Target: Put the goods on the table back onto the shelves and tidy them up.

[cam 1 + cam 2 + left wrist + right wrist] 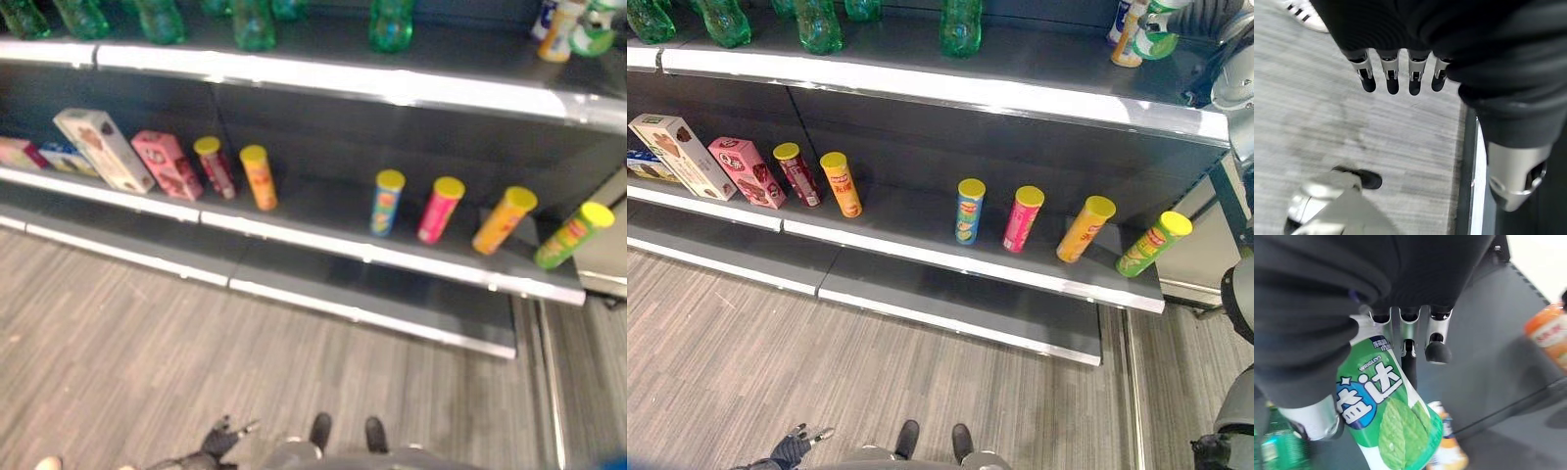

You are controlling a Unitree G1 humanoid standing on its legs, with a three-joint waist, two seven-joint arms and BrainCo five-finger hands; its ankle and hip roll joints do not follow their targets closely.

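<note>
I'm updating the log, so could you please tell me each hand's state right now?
Left hand: open, empty, fingers straight.
Right hand: shut on a green-and-white plastic bottle.

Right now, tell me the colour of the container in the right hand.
White container with a green leaf label, clearest in the right wrist view.

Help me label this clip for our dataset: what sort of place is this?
Probably a shop aisle: long tiered shelves hold green bottles, a row of yellow-lidded snack tubes and boxes, above a wood-look floor.
</note>
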